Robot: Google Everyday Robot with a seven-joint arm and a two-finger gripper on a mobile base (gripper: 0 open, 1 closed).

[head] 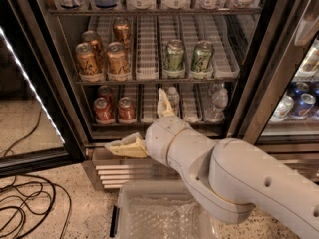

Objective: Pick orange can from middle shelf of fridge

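Note:
Several orange cans stand on the left of the middle shelf (149, 78) of the fridge (47, 78); the front two are the left one (87, 61) and the right one (117, 59). Two green-and-white cans (175, 57) stand to their right. My gripper (133, 119) is open and empty, in front of the rack below the middle shelf. One cream finger (124, 147) points left at the fridge base and the other (164, 103) points up. It is below and to the right of the orange cans and apart from them.
Red cans (114, 109) and water bottles (218, 101) sit on the rack below. Cans fill the top shelf (149, 11). The open door with a light strip (30, 83) is at the left. A clear plastic bin (159, 213) lies below my arm. Black cables (25, 208) lie on the floor at the left.

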